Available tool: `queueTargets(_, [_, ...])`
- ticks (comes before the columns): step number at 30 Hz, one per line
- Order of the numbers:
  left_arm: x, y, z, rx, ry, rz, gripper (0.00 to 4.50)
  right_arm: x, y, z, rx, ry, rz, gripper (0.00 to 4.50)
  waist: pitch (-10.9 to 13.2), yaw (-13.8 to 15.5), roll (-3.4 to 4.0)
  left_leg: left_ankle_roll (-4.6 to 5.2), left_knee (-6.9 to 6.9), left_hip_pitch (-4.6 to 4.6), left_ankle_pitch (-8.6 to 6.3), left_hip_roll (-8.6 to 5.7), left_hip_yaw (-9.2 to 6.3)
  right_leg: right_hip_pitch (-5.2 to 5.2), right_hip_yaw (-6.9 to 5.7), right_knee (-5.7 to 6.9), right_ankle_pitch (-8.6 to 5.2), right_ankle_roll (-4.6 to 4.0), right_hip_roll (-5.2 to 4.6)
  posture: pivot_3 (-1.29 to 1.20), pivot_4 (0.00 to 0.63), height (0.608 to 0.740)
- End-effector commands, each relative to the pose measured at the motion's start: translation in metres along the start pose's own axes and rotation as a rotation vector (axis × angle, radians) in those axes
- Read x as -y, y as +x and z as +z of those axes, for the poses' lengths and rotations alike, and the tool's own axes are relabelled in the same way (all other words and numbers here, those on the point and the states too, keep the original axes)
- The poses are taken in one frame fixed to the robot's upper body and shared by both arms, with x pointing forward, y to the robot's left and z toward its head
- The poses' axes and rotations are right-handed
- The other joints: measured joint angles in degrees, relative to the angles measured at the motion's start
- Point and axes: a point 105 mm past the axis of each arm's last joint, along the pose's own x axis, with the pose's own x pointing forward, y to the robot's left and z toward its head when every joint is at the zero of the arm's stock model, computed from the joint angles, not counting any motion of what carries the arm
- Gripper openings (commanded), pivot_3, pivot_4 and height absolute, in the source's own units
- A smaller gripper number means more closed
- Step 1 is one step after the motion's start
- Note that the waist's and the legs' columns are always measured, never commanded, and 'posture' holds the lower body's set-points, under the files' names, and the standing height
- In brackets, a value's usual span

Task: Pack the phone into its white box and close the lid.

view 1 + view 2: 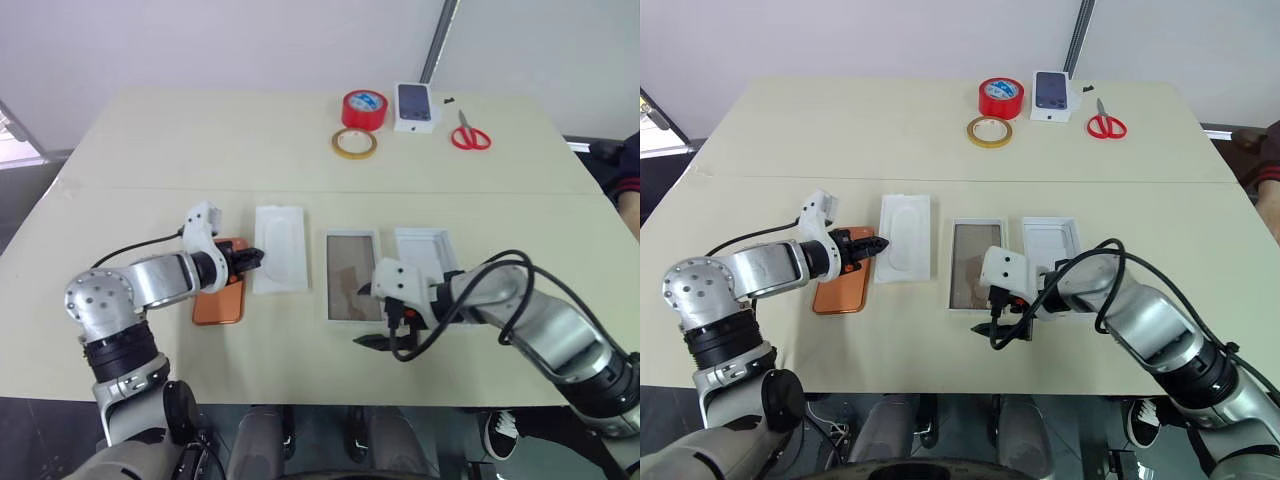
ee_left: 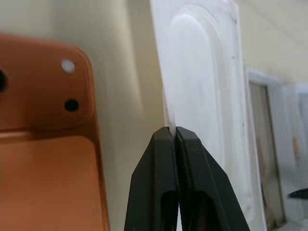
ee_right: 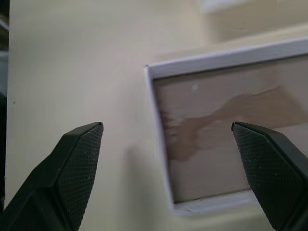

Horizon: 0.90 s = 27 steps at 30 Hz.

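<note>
Two grippers: L gripper (image 2: 176,132) pinched shut on insert (image 1: 278,247) edge; R gripper (image 3: 166,130) wide open, empty
Phone (image 1: 219,297): just beside L fingers, on table
White box (image 1: 353,278): under R tips
Risk: thin insert could slip from pinch, nudge phone

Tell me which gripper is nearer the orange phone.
Left. The left gripper hangs just past the phone, shut on the white insert; the right gripper is by the tray.

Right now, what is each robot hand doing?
Left hand: shut on the white insert's edge.
Right hand: open, holding nothing, over the white box.
</note>
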Motion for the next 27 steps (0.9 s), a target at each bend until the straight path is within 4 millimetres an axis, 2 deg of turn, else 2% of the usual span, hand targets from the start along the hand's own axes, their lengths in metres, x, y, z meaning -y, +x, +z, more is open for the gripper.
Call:
queueTargets(1, [0.005,-0.009,0.010,0.041,0.023,-0.023,0.00,0.003,0.005,0.003,-0.019,-0.027,-0.019,3.12,0.0,0.0,0.00,0.00,0.00,-0.01,0.00,-0.01,0.00,0.00,-0.01,0.00,0.00,0.00,-0.01,0.00,0.150,0.740])
queueTargets(7, [0.003,-0.018,0.021,0.090,0.005,-0.023,0.00,0.007,0.013,0.015,-0.013,-0.112,-0.035,0.33,0.0,0.0,-0.01,0.00,0.00,-0.03,0.00,-0.03,0.00,-0.01,-0.04,-0.01,0.00,0.00,0.00,0.00,0.150,0.740])
queueTargets(8, [0.003,-0.020,0.023,0.100,-0.001,-0.022,0.00,0.007,0.014,0.017,-0.005,-0.124,-0.035,0.16,0.0,0.0,-0.02,0.00,0.00,-0.03,0.00,-0.03,0.00,-0.01,-0.04,-0.01,0.00,0.00,0.00,0.00,0.150,0.740])
queueTargets(15, [0.003,-0.030,0.045,0.169,-0.038,-0.021,0.00,0.018,0.034,0.044,0.077,-0.201,-0.046,0.16,0.0,-0.2,-0.03,-0.01,-0.01,-0.02,0.00,0.00,0.00,-0.01,-0.04,0.00,0.01,-0.01,0.01,0.00,0.150,0.740])
queueTargets(21, [0.018,-0.025,0.044,0.137,-0.026,-0.065,0.00,0.020,0.046,0.054,0.114,-0.270,-0.025,0.16,0.0,0.0,-0.06,-0.02,-0.01,-0.05,0.00,-0.10,0.01,0.02,-0.06,-0.04,0.01,0.00,-0.01,0.00,0.150,0.740])
queueTargets(24, [0.026,-0.021,0.037,0.110,-0.028,-0.079,0.00,0.019,0.039,0.060,0.159,-0.249,-0.001,0.90,0.0,0.0,-0.06,-0.11,-0.01,-0.05,-0.08,-0.15,0.02,0.03,-0.05,-0.06,0.01,0.00,-0.07,0.00,0.150,0.740])
queueTargets(27, [0.034,-0.014,0.028,0.072,-0.036,-0.096,0.00,0.026,0.023,0.064,0.200,-0.226,-0.049,2.40,0.0,-0.1,-0.06,-0.12,-0.01,-0.04,-0.08,-0.13,0.02,0.03,-0.05,-0.04,0.02,0.00,-0.07,0.00,0.150,0.740])
